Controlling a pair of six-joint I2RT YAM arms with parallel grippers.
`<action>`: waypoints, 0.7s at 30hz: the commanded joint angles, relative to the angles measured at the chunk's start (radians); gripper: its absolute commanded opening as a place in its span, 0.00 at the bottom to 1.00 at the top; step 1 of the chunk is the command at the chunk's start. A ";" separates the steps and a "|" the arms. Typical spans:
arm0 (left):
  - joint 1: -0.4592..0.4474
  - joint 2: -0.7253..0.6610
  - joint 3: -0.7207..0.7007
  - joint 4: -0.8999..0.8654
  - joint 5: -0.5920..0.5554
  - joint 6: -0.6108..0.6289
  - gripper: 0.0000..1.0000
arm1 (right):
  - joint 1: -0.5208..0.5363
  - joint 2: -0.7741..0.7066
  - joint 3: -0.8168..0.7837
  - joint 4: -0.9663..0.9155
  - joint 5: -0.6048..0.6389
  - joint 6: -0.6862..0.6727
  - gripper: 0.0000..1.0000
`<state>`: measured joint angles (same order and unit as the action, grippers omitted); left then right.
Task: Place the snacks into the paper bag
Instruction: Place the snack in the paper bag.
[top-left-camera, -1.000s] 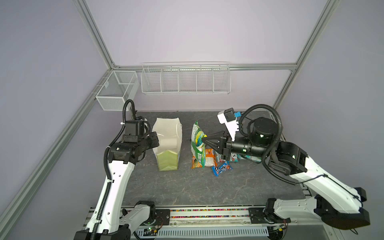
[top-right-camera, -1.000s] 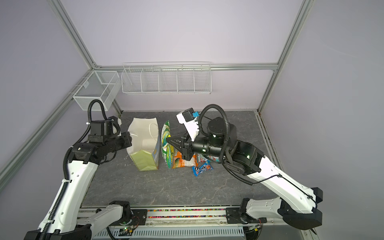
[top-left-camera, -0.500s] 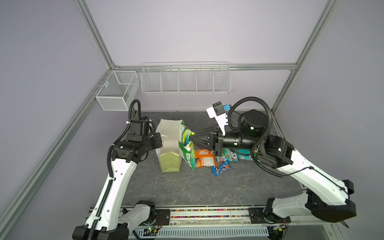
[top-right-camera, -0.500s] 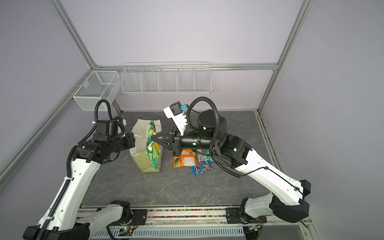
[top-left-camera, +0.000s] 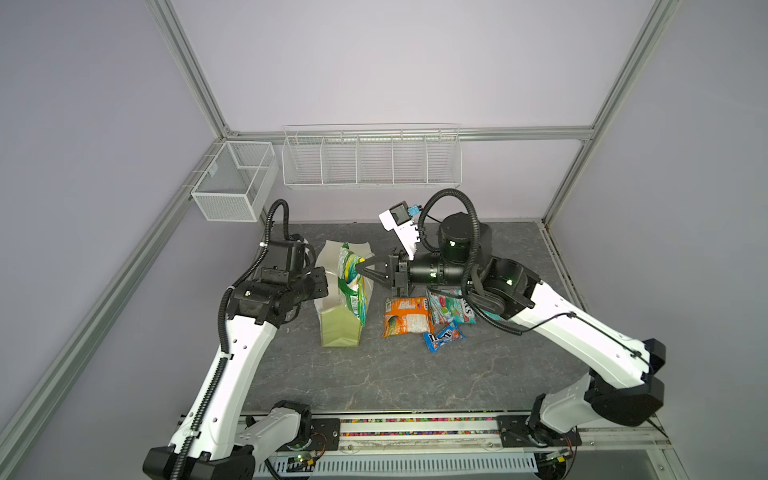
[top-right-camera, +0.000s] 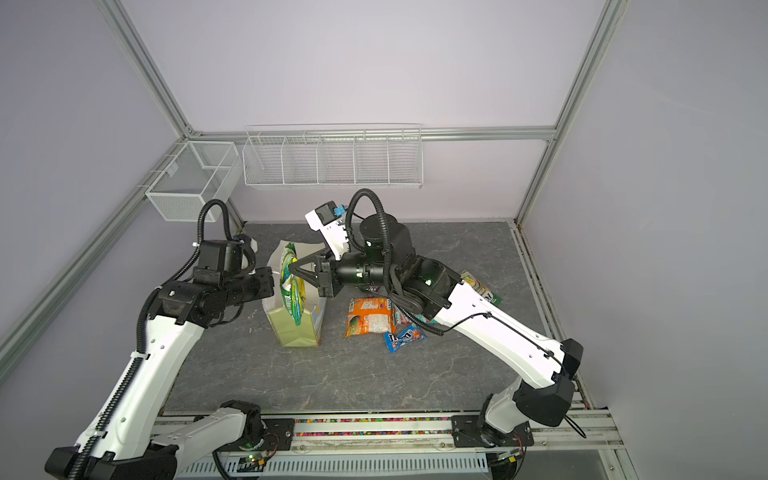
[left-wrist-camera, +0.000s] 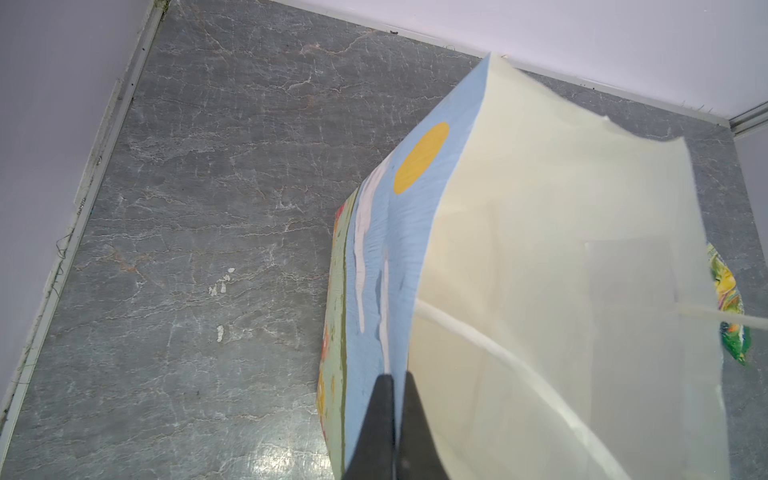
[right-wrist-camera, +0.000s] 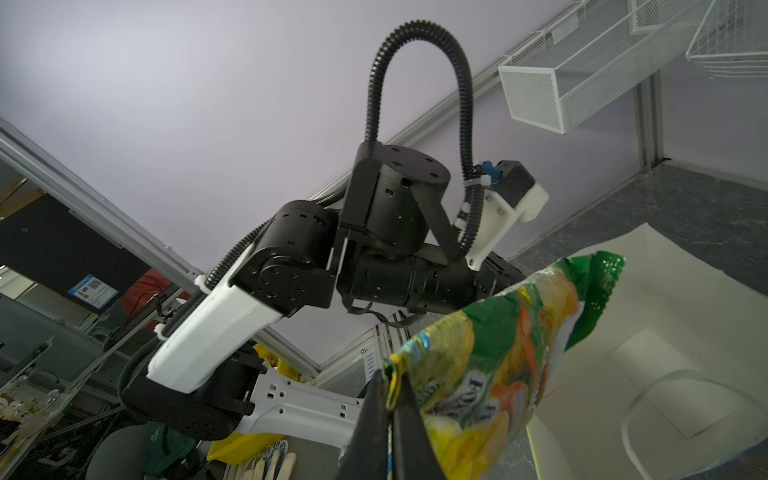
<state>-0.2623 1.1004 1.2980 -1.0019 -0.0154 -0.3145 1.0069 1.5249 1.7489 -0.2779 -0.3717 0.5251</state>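
Note:
The paper bag (top-left-camera: 338, 330) (top-right-camera: 293, 332) stands upright and open at centre left. My left gripper (top-left-camera: 323, 284) (left-wrist-camera: 395, 376) is shut on its near wall, blue print on one side and white inside (left-wrist-camera: 540, 249) on the other. My right gripper (top-left-camera: 362, 270) (top-right-camera: 294, 268) (right-wrist-camera: 390, 380) is shut on the top edge of the green pouch (top-left-camera: 351, 278) (top-right-camera: 291, 286) (right-wrist-camera: 498, 353). The pouch hangs above the bag's mouth. The orange pouch (top-left-camera: 405, 322), the teal-red FOX'S pouch (top-left-camera: 451, 309) and the blue M&M's pack (top-left-camera: 442, 336) lie to the right. The teal-yellow pouch (top-right-camera: 480, 286) shows behind the right arm.
A long white wire basket (top-left-camera: 370, 160) hangs on the back wall and a smaller mesh basket (top-left-camera: 232, 187) on the left rail. A white cord handle (left-wrist-camera: 478, 340) crosses the bag's inside. The left arm (right-wrist-camera: 332, 270) fills the right wrist view.
My right gripper has carried the green pouch leftward from beside the snack pile to the bag's mouth. The left arm has shifted slightly, still holding the bag's wall.

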 joint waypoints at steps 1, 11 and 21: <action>-0.006 -0.007 0.024 -0.012 -0.015 -0.017 0.00 | -0.042 0.004 -0.025 0.094 -0.001 0.061 0.06; -0.007 -0.022 0.030 -0.015 -0.014 -0.026 0.00 | -0.107 0.039 -0.058 0.078 0.010 0.122 0.07; -0.012 -0.028 0.021 -0.003 -0.009 -0.026 0.00 | -0.119 0.058 -0.092 0.053 0.027 0.157 0.07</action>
<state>-0.2707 1.0866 1.2980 -1.0031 -0.0219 -0.3225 0.8963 1.5864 1.6699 -0.2642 -0.3553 0.6556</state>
